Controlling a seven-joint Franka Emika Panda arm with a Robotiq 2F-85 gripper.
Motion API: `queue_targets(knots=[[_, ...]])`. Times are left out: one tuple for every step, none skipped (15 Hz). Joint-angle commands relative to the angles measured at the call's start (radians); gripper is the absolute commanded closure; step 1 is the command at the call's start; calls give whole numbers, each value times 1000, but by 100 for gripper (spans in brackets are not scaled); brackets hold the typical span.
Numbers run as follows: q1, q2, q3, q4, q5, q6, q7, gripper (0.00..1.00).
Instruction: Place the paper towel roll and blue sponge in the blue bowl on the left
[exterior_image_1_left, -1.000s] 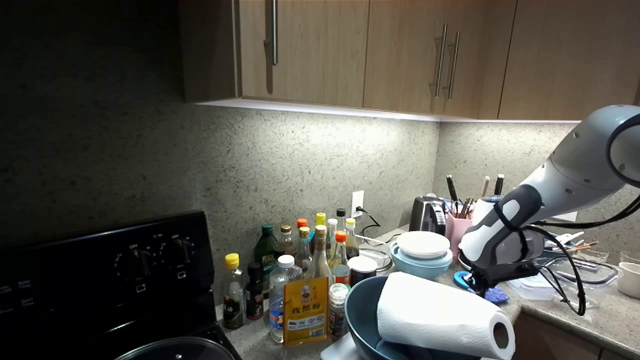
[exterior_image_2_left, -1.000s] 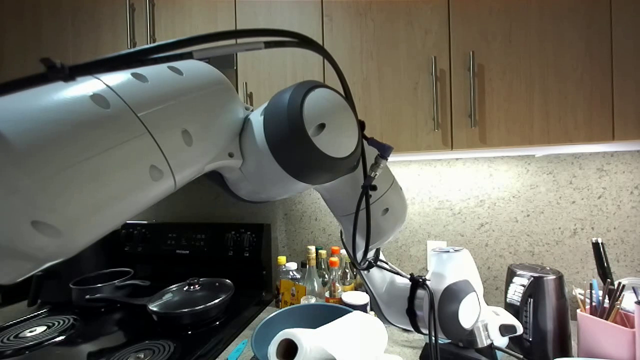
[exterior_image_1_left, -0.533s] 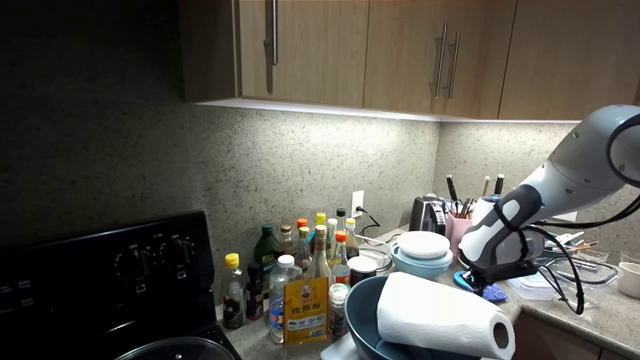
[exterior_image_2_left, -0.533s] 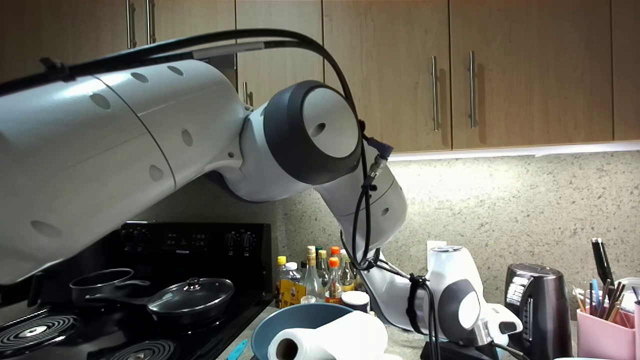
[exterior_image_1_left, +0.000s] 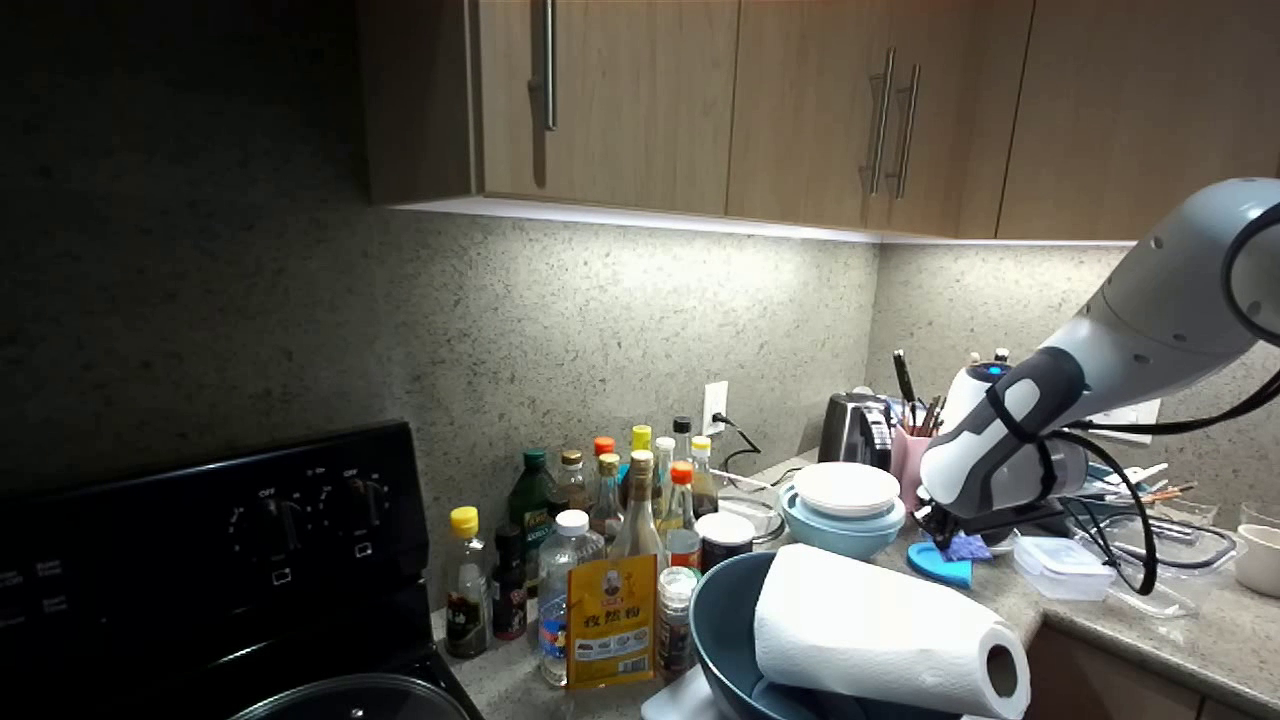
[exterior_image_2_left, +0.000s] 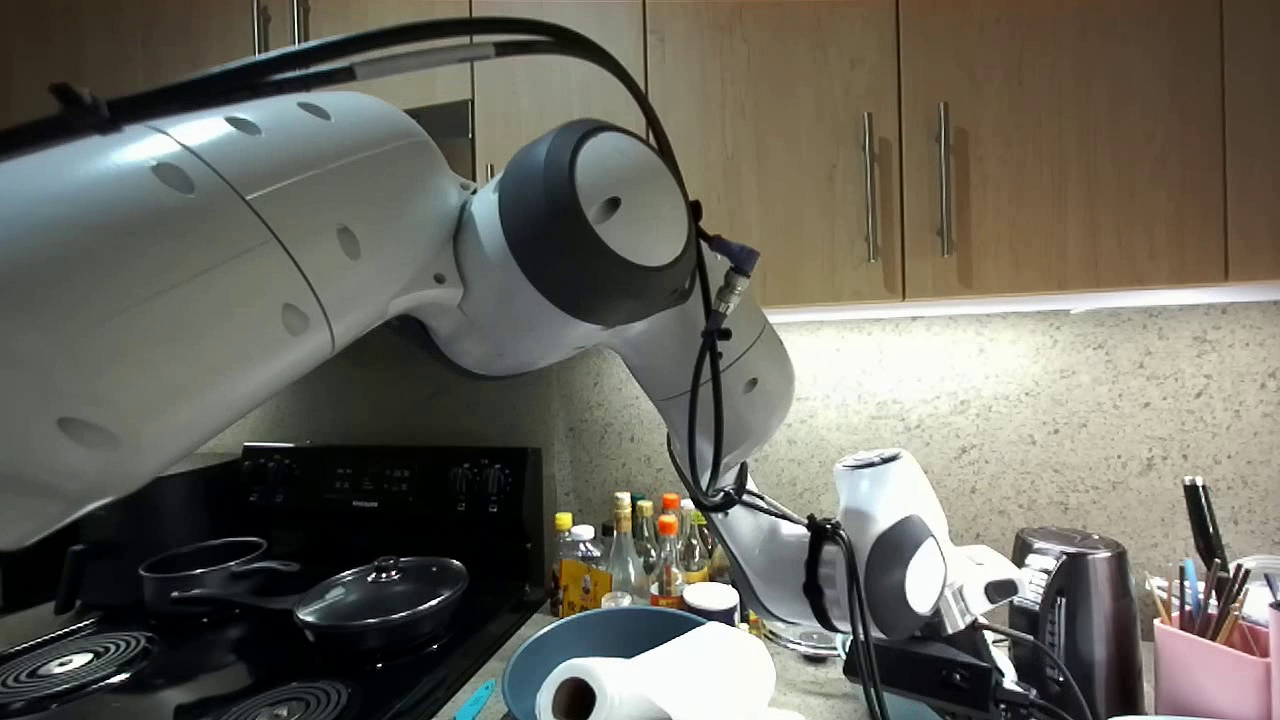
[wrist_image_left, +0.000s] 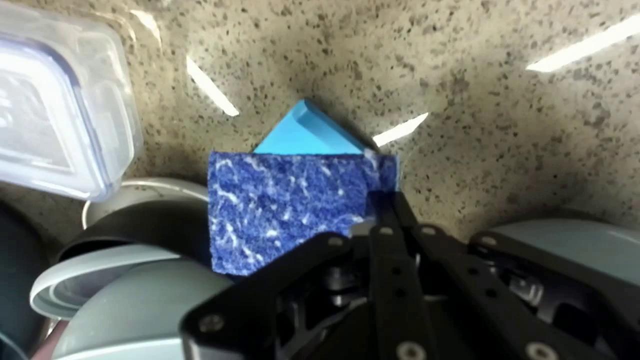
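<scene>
The white paper towel roll (exterior_image_1_left: 880, 630) lies tilted in the large blue-grey bowl (exterior_image_1_left: 722, 625), one end sticking out over the rim. The roll (exterior_image_2_left: 700, 670) and bowl (exterior_image_2_left: 600, 632) show in both exterior views. My gripper (wrist_image_left: 386, 194) is shut on one edge of the blue sponge (wrist_image_left: 285, 205), which shows a dark-blue, white-marbled face and a thin light-blue side. In an exterior view the gripper (exterior_image_1_left: 938, 530) holds the sponge (exterior_image_1_left: 967, 547) above the counter, behind the bowl. The fingertips are hidden in an exterior view where the wrist (exterior_image_2_left: 920, 675) shows.
A flat bright-blue object (wrist_image_left: 305, 132) lies under the sponge; it also shows in an exterior view (exterior_image_1_left: 940, 567). Pale stacked bowls (exterior_image_1_left: 840, 535), a lidded clear container (exterior_image_1_left: 1062, 568), a kettle (exterior_image_2_left: 1075, 620) and a pink utensil holder (exterior_image_2_left: 1210, 665) stand close by. Bottles (exterior_image_1_left: 600, 520) stand behind the bowl.
The arm and gripper have risen and drawn back slightly. The sponge has come up off the counter with the gripper, uncovering more of the bright-blue object. Roll and bowl have not moved.
</scene>
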Motion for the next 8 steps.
queue_targets(knots=[[59, -112, -49, -137, -24, 78, 34, 100], [69, -130, -56, -155, -25, 88, 34, 100], [83, -148, -65, -176, -25, 102, 37, 100], [118, -166, -98, -203, -31, 115, 59, 100], [154, -180, -132, -226, -37, 129, 83, 100], [194, -194, -171, -250, -43, 144, 112, 100], [249, -201, -230, -273, -53, 159, 151, 100], [319, -211, -301, -303, -68, 178, 194, 100]])
